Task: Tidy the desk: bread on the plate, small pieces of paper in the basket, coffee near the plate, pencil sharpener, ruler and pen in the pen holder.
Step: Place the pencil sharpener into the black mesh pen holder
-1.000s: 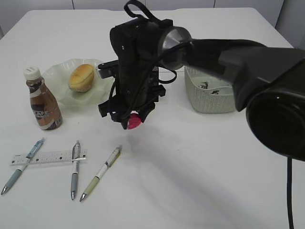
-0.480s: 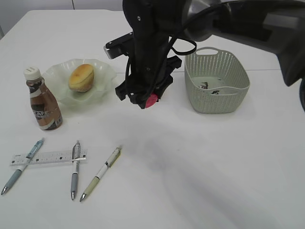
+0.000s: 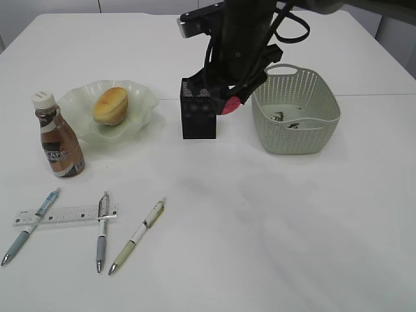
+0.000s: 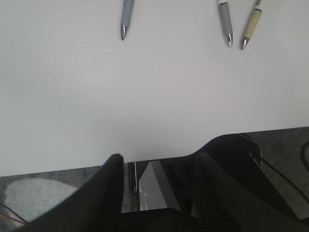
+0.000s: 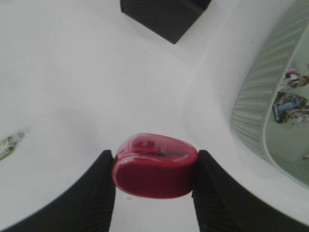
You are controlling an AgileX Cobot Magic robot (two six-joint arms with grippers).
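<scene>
My right gripper (image 3: pixel 229 104) is shut on the red pencil sharpener (image 3: pixel 228 106) (image 5: pixel 155 166) and holds it in the air, just right of the black mesh pen holder (image 3: pixel 198 117) (image 5: pixel 164 14) and left of the basket (image 3: pixel 296 112). Small pieces of paper (image 3: pixel 282 117) (image 5: pixel 289 104) lie in the basket. The bread (image 3: pixel 110 105) rests on the green plate (image 3: pixel 146 101), with the coffee (image 3: pixel 58 138) beside it. The ruler (image 3: pixel 65 214) and three pens (image 3: pixel 103 231) lie at the front left. My left gripper (image 4: pixel 159 169) is open and empty past the desk's (image 4: pixel 145 96) near edge.
The basket wall (image 5: pixel 256 101) stands close to the right of the held sharpener. Pen tips (image 4: pixel 225 21) point toward the left gripper from the far side of the left wrist view. Bare white tabletop spans the front right.
The right arm has carried the sharpener back and to the right, from the desk's middle to beside the basket. The pen holder, hidden behind the arm before, now shows.
</scene>
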